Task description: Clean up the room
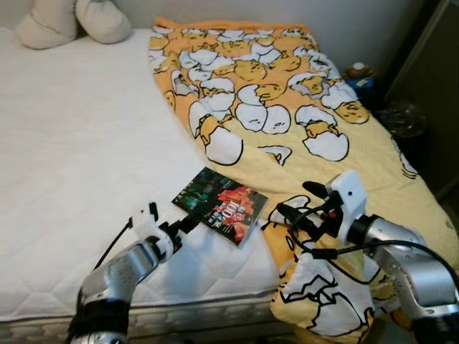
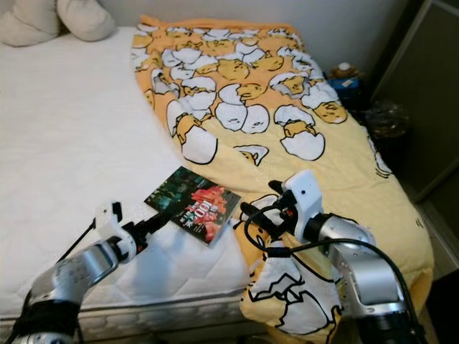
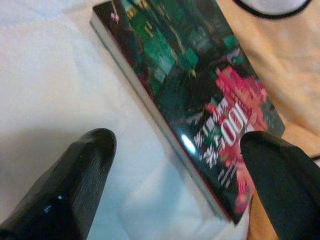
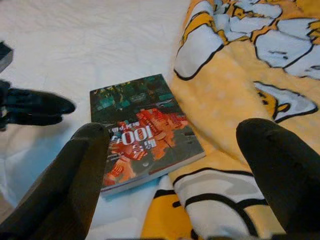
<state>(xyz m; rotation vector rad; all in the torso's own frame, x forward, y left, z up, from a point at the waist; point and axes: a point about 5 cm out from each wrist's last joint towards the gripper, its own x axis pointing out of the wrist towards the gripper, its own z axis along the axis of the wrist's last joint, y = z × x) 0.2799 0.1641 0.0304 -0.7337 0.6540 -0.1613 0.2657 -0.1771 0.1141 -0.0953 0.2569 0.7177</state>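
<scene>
The book (image 1: 221, 205) is seen lying flat on the white mattress (image 1: 72, 165) beside the yellow blanket (image 1: 301, 136), its long axis slanting between the parted left gripper (image 1: 188, 221), which is nearer, and the parted right gripper (image 1: 294, 208)

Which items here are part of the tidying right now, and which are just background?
In play: book; left gripper, open at the book's edge; right gripper, open beside it.
Background: yellow blanket; pillows; mattress.
</scene>
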